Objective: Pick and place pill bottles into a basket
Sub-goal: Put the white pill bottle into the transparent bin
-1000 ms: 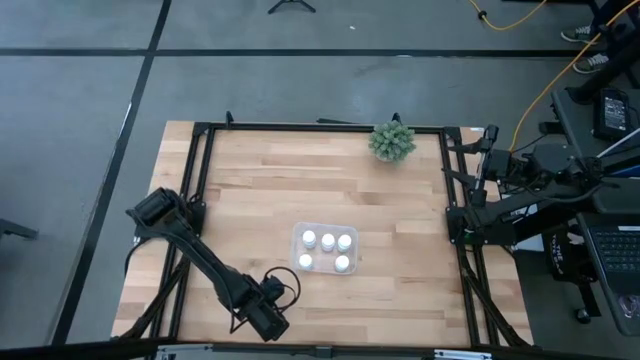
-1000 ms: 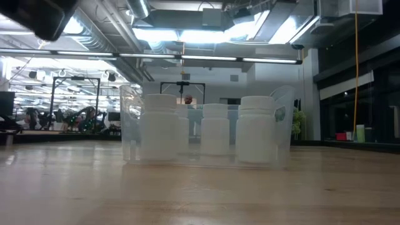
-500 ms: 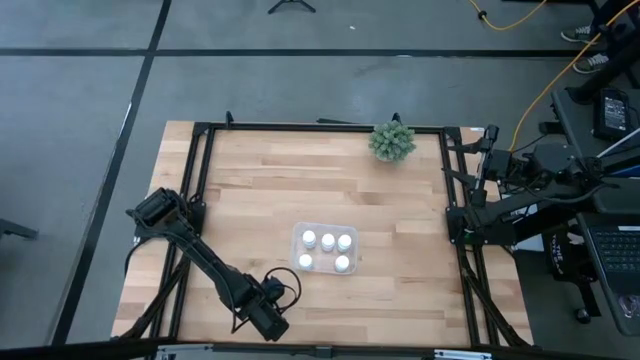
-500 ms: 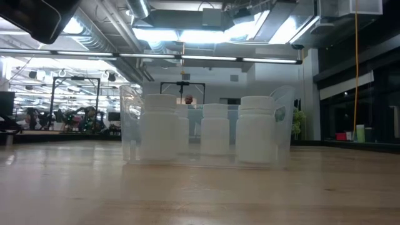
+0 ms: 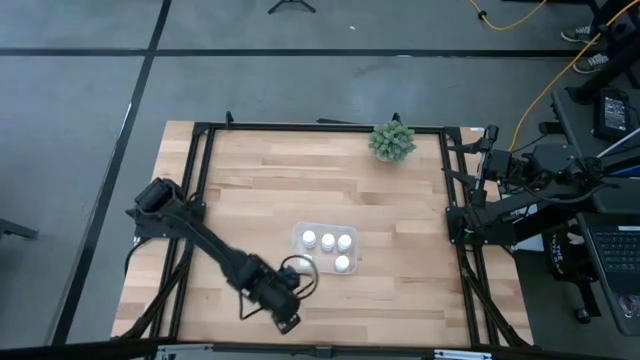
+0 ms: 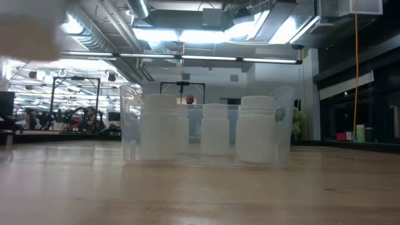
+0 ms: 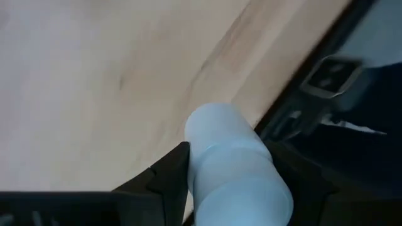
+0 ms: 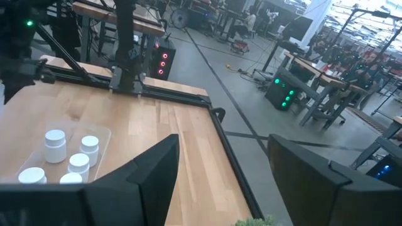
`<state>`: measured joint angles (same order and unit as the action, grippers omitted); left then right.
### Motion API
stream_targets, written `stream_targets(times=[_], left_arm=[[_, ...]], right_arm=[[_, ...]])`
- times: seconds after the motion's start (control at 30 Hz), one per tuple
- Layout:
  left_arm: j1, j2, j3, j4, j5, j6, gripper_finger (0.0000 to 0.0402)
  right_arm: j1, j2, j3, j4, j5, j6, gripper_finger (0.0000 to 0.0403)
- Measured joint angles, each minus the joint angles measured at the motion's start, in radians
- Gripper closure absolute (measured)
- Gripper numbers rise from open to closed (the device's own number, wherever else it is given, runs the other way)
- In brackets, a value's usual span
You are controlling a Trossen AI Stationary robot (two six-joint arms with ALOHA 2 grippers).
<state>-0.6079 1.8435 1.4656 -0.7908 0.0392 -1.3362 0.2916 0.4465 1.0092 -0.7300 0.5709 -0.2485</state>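
Observation:
The basket point(image 5: 325, 251), a clear shallow container, sits mid-table with several white pill bottles point(image 5: 327, 241) standing upright in it; the low view shows three of them point(image 6: 215, 129) through its wall. My left gripper point(image 5: 289, 317) is just left of the basket's near corner and is shut on one more pill bottle point(image 7: 229, 160). My right gripper point(image 8: 223, 179) waits open and empty at the table's right edge point(image 5: 478, 160). From there it looks across at the basket point(image 8: 59, 157). My left gripper pinches the pill bottle's round sides point(image 7: 201, 169) between its two fingers point(image 7: 166, 176), one on each side. The bottle lies along the fingers and its rounded end point(image 7: 210, 122) sticks out past them. No gripper shows at table level in the low view.
A spiky green plant point(image 5: 392, 141) stands near the far edge. A black metal frame point(image 5: 203, 180) runs around the wooden table, and its rail shows close beside the held bottle point(image 7: 326, 75). Bare wood lies on every side of the basket.
My left arm has swung from near the table's front edge toward the right and the basket. Its cable loop now lies over the basket's near left corner. In the low view its dark shape at the upper left has given way to a pale blur.

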Motion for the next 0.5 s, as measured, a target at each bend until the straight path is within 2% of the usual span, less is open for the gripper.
stream_targets(times=[0.23, 0.5], left_arm=[[0.165, 0.0, 0.135, -0.161, 0.003, 0.331, 0.0225], [0.343, 0.008, 0.142, -0.178, 0.006, 0.623, 0.0225]], right_arm=[[0.0, 0.0, 0.0, -0.006, 0.0, 0.0, 0.016], [0.0, 0.0, 0.0, -0.007, 0.0, 0.004, 0.016]])
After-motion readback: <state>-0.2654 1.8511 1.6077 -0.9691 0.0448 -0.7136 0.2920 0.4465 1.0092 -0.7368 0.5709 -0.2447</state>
